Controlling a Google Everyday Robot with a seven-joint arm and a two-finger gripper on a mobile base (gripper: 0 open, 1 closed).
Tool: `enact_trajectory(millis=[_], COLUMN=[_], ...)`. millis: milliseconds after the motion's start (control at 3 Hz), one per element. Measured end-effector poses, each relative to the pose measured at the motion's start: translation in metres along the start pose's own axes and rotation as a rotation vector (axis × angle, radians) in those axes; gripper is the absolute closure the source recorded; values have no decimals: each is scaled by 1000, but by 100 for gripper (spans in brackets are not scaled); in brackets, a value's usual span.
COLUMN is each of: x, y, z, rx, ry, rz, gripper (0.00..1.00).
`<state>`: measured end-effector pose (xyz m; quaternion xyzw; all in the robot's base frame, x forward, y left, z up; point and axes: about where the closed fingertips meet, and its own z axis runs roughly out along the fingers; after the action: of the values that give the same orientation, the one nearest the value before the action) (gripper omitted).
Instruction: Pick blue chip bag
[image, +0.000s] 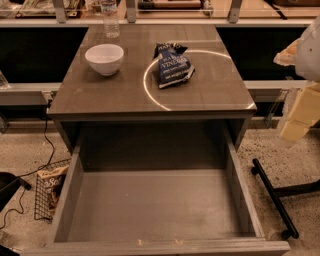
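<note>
The blue chip bag (173, 65) is a crinkled dark navy bag with white lettering. It lies flat on the grey cabinet top (125, 95), right of centre, inside a bright ring of reflected light. My gripper (298, 118) hangs at the right edge of the view, off the cabinet's right side and well to the right of and nearer than the bag. It holds nothing that I can see.
A white bowl (105, 58) sits left of the bag and a clear water bottle (110, 20) stands behind it. The cabinet's drawer (150, 205) is pulled open below. A brown-and-tan snack bag (50, 186) lies in a wire rack on the floor at left. A black bar (274, 197) lies at right.
</note>
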<state>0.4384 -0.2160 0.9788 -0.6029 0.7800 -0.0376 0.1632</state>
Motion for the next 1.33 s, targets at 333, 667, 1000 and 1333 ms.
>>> enact_trajectory(millis=[333, 667, 1000, 1333], x=[0, -8, -40, -79], y=[0, -20, -79, -140], z=[0, 1, 4, 3], rx=[0, 48, 167, 272], ry=[0, -47, -239, -491], rz=[0, 9, 20, 29], gripper=[0, 0, 0, 0])
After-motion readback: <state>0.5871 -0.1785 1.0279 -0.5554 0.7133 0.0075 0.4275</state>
